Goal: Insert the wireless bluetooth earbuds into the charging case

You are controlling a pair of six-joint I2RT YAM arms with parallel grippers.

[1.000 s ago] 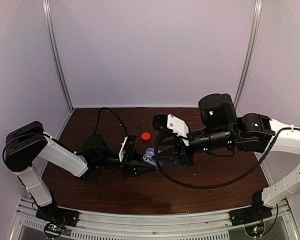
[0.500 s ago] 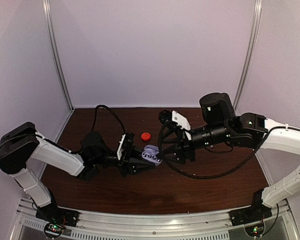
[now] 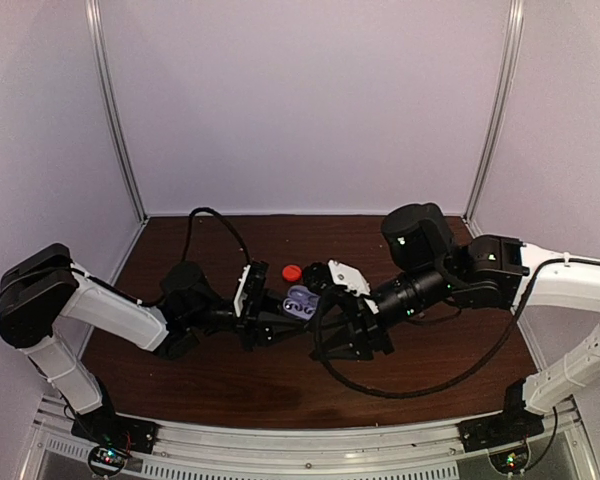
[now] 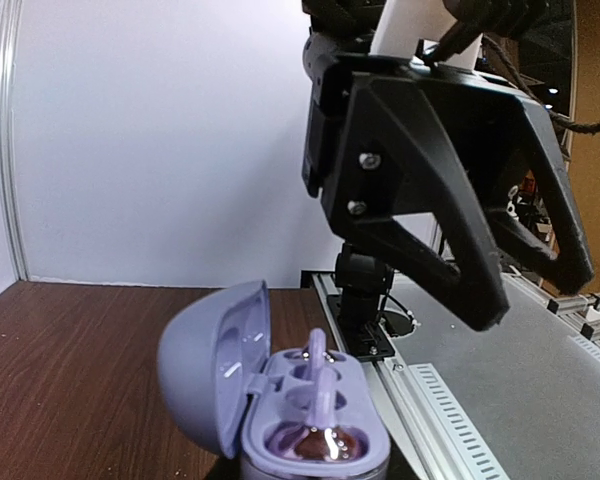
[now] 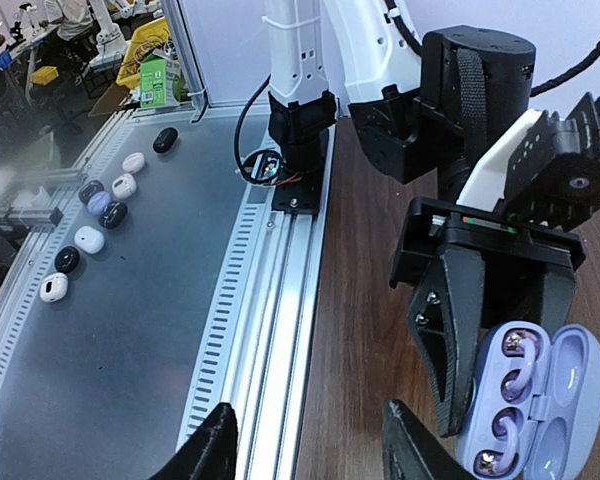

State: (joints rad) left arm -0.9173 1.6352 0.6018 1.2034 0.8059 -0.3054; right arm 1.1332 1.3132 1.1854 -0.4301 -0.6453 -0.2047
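Where arms (image 3: 130, 320) meet, left gripper (image 3: 283, 318) clamps case (image 3: 300, 300)

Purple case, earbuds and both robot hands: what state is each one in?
charging case: lid open, gripped.
earbuds: both sitting in its wells.
left gripper: shut on the charging case.
right gripper: open, empty.
red round thing: lying on the table, untouched.

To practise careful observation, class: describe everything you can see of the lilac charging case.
The charging case is a small rounded clamshell of glossy lilac plastic. Its lid is hinged open and lies beside the base. Two matching lilac earbuds sit in the base, one behind the other. The left gripper clamps the base from both sides.
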